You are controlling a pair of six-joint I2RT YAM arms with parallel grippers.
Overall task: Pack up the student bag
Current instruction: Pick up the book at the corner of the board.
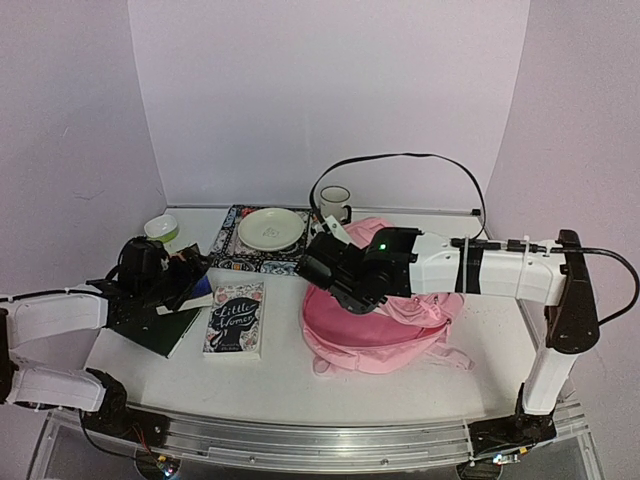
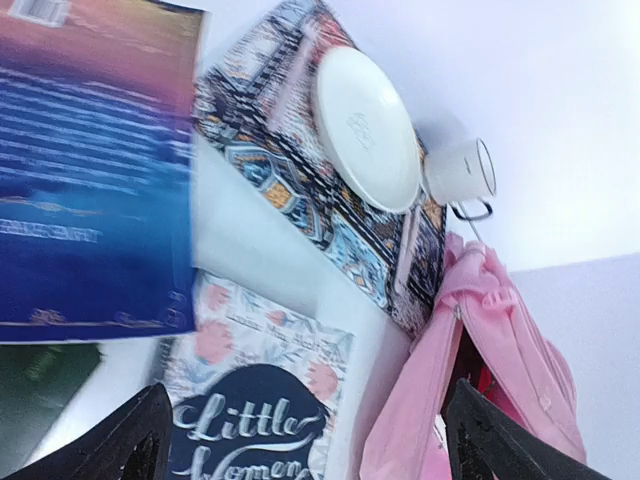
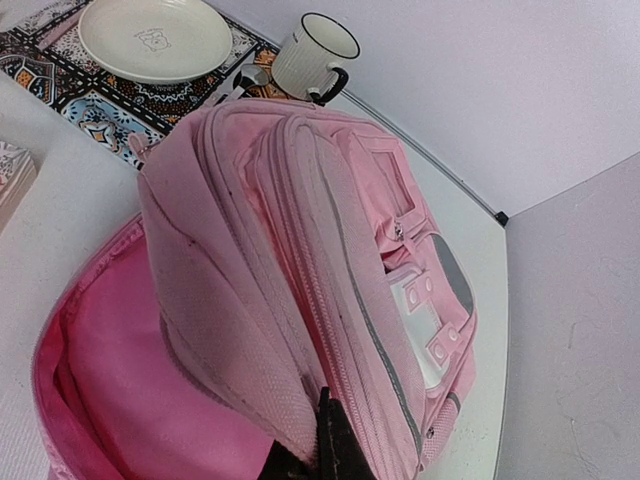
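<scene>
Spreads the left pincer (image 2: 305,420) wide, gripping nothing, beside a blurred blue book (image 2: 90,180) at the left of the bench (image 1: 280,385), shows Little Women (image 1: 235,318) flat mid-bench, and clamps the right pincer (image 3: 322,440) shut on a fold of the student bag (image 3: 300,250), right of centre, apparently to hold its mouth open for packing.

The student bag (image 1: 375,325) lies with its mouth gaping leftward, its upper flap pinched up by the right hand (image 3: 322,440), leaving the pink interior reachable. The right arm (image 1: 480,270) crosses above the bag and bars the way from overhead. A bare strip of surface (image 1: 285,360) runs between the bag and the flat Little Women book (image 1: 236,318). At the back, the plate (image 1: 272,228), patterned mat (image 1: 228,255) and mug (image 1: 335,203) crowd the far edge. A small cup (image 1: 161,230) stands beyond the wide-spread left hand (image 2: 305,445).
</scene>
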